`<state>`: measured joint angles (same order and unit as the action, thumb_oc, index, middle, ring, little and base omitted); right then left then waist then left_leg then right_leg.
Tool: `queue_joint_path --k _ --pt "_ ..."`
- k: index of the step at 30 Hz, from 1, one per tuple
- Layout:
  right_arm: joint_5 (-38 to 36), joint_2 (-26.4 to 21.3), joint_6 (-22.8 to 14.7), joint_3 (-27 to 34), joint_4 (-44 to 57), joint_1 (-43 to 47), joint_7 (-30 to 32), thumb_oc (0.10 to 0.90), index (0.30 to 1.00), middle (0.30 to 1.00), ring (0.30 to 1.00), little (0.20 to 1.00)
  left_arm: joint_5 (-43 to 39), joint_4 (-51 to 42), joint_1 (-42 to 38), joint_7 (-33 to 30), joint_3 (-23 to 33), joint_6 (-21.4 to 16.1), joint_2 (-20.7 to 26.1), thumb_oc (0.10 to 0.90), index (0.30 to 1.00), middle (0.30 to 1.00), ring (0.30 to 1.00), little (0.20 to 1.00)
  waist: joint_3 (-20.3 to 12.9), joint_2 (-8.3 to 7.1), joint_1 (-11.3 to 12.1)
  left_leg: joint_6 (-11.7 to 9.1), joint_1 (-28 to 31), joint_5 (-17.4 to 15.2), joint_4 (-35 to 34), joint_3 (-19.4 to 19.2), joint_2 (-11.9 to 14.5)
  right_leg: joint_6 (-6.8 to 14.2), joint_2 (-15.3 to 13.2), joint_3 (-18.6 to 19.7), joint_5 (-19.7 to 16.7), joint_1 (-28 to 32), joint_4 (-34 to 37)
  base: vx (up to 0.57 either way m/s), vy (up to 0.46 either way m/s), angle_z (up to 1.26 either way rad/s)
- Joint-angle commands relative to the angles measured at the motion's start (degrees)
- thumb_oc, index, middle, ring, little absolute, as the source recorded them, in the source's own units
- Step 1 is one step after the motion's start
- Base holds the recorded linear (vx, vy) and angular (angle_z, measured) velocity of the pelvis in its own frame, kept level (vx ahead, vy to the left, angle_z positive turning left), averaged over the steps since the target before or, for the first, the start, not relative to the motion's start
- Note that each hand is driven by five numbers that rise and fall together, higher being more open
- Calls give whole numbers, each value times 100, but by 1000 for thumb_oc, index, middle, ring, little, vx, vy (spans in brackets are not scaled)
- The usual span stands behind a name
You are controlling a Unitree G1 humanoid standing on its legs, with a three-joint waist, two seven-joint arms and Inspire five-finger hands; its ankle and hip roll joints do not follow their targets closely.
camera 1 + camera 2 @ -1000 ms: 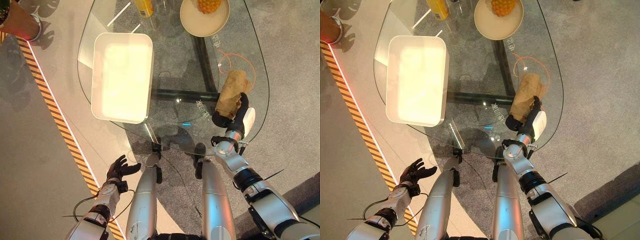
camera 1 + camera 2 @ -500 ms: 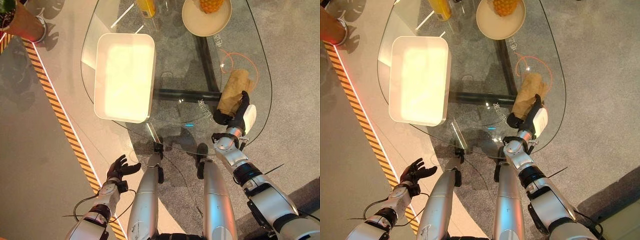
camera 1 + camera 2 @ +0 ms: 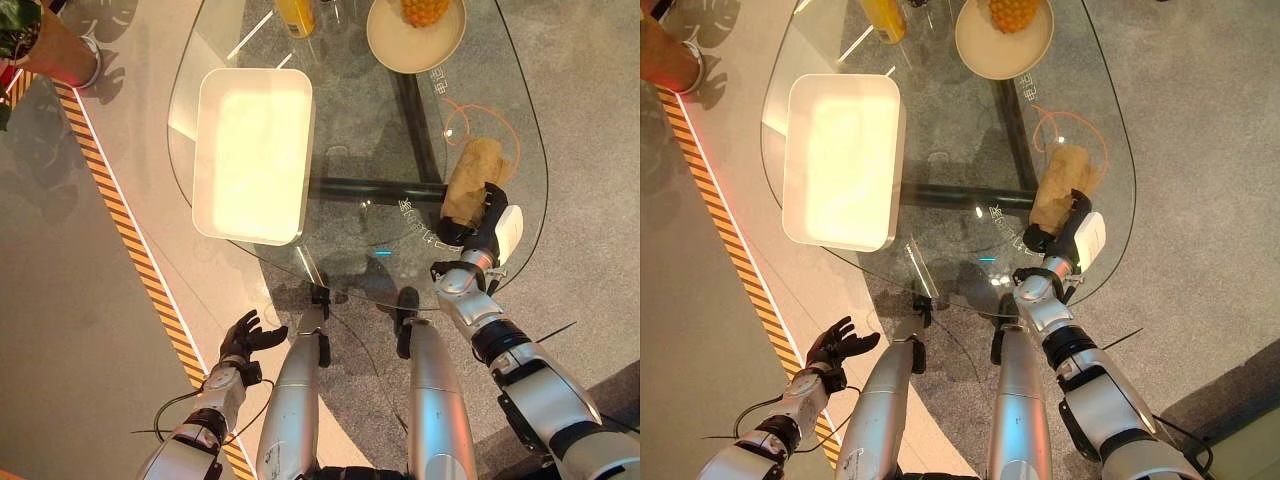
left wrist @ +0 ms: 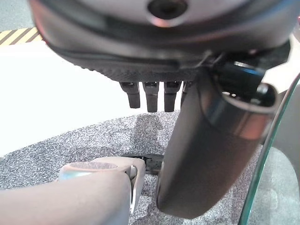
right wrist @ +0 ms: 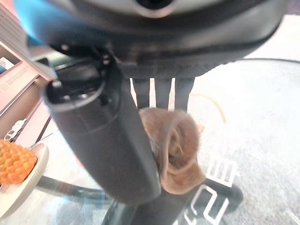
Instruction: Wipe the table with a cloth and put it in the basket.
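A brown cloth point(image 3: 473, 172) lies bunched on the right side of the glass table point(image 3: 370, 150). My right hand point(image 3: 468, 228) sits at the cloth's near end, close to the table's near right edge. In the right wrist view the cloth point(image 5: 176, 140) is bunched between the thumb point(image 5: 112, 145) and the fingers, which close on it. The white basket point(image 3: 300, 160) stands on the table's left part, with nothing visible in it. My left hand point(image 3: 245, 338) hangs low beside the table above the floor, fingers point(image 4: 150, 96) spread and holding nothing.
At the table's far edge are a plate point(image 3: 388, 40) with an orange fruit and a yellow bottle point(image 3: 292, 14). A thin orange ring point(image 3: 455, 112) lies just beyond the cloth. Yellow-black tape point(image 3: 130, 230) runs along the floor on the left, past a plant pot point(image 3: 50, 50).
The whole picture has shifted a little, so the camera moved. My right hand stays at the cloth's near end, and the cloth keeps its place by the orange ring.
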<state>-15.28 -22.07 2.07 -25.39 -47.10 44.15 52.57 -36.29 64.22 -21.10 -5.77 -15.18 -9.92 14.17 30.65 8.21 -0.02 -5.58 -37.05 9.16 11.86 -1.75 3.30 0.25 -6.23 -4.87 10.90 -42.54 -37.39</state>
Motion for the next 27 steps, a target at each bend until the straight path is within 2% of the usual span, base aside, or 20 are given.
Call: queue_joint_path --k 1,19,21,27 --pt "46 44 -56 -154 78 273 -12 100 300 300 300 200 -215 172 -100 -182 -175 -23 60 800 900 900 900 900 -86 23 67 323 16 -834 732 -268 -528 113 85 -130 -724 124 1169 0 0 0" --pt "162 4 -136 -177 75 337 -50 100 300 300 300 200 -237 173 -106 -178 -183 -24 54 800 900 900 900 900 -86 18 75 328 4 -820 705 -273 -522 119 94 -135 -737 115 1191 0 0 0" --pt "323 -17 -222 -220 152 356 -178 100 300 300 300 200 -221 158 -105 -187 -174 -12 49 800 900 900 900 900 -86 17 81 325 10 -817 691 -266 -523 127 95 -143 -737 125 1200 0 0 0" --pt "773 -86 -49 -505 573 453 -489 100 300 300 300 200 -172 94 -101 -209 -160 26 74 800 900 900 900 900 -86 -19 102 309 9 -801 676 -241 -522 141 88 -169 -747 131 1207 0 0 0"
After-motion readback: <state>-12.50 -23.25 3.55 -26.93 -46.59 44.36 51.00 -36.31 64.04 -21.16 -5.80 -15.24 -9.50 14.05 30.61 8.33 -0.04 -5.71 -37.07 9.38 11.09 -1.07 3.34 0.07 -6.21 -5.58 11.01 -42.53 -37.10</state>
